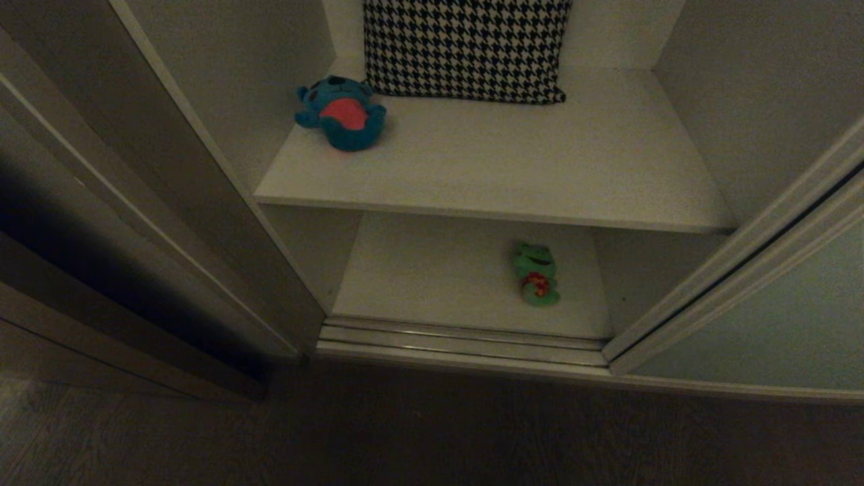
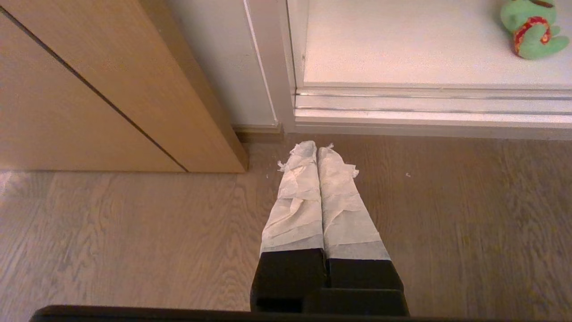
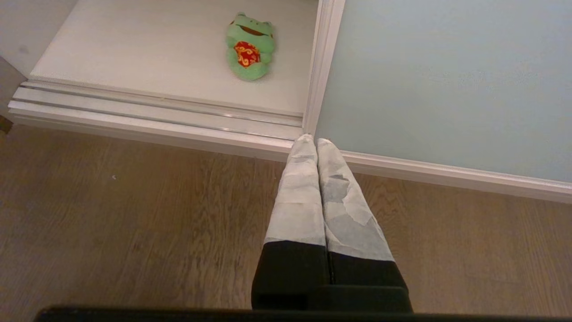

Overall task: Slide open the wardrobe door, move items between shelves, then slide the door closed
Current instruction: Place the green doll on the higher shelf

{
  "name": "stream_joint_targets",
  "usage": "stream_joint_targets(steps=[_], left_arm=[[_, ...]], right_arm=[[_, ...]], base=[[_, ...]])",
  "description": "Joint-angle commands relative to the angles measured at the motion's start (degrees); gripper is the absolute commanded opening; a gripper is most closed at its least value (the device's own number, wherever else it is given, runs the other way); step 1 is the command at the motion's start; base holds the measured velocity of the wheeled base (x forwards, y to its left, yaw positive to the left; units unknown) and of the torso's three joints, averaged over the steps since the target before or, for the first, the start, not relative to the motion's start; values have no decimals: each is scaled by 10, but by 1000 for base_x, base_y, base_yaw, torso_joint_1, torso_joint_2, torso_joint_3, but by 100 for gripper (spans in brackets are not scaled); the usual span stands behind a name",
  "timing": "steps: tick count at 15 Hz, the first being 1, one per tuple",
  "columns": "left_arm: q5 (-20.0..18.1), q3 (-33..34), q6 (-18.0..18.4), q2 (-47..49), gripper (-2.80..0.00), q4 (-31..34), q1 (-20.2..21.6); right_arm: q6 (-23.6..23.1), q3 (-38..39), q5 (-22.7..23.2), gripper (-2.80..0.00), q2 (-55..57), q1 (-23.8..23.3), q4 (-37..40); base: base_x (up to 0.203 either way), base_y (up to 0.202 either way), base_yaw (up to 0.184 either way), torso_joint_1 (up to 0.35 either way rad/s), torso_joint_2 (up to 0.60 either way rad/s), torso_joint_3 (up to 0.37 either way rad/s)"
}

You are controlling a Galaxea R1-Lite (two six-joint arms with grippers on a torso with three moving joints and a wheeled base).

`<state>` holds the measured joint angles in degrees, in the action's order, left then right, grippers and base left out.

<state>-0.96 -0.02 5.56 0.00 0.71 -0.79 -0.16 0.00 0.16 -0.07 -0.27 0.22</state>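
Note:
The pale grey-green sliding wardrobe door [image 1: 776,324] [image 3: 447,76] stands slid to the right, leaving the compartment open. A teal-blue bear [image 1: 341,113] with a red belly lies on the upper white shelf [image 1: 540,175], near its left wall. A green frog [image 1: 536,273] [image 3: 249,46] [image 2: 532,27] with red markings lies on the lower shelf [image 1: 432,277] [image 3: 147,53]. Neither arm shows in the head view. My left gripper [image 2: 316,148] hangs shut and empty above the wood floor before the wardrobe's left corner. My right gripper [image 3: 313,141] is shut and empty, its tips near the door's edge and bottom rail.
A black-and-white houndstooth cushion [image 1: 466,47] leans at the back of the upper shelf. Metal door tracks [image 1: 459,341] run along the wardrobe's threshold. Brown wooden panelling [image 2: 89,85] stands left of the wardrobe. Wood floor [image 1: 405,432] lies in front.

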Motion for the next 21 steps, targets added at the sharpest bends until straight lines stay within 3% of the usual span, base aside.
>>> stream_joint_targets(steps=[1, 21], left_arm=[[0, 0, -1, 2, -280, 0, 0], [2, 0, -21, 2, -280, -2, 0]], right_arm=[[0, 0, 0, -280, 1, 0, 0], [0, 0, 0, -280, 0, 0, 0]], base=[[0, 0, 0, 0, 0, 0], [0, 0, 0, 0, 0, 0]])
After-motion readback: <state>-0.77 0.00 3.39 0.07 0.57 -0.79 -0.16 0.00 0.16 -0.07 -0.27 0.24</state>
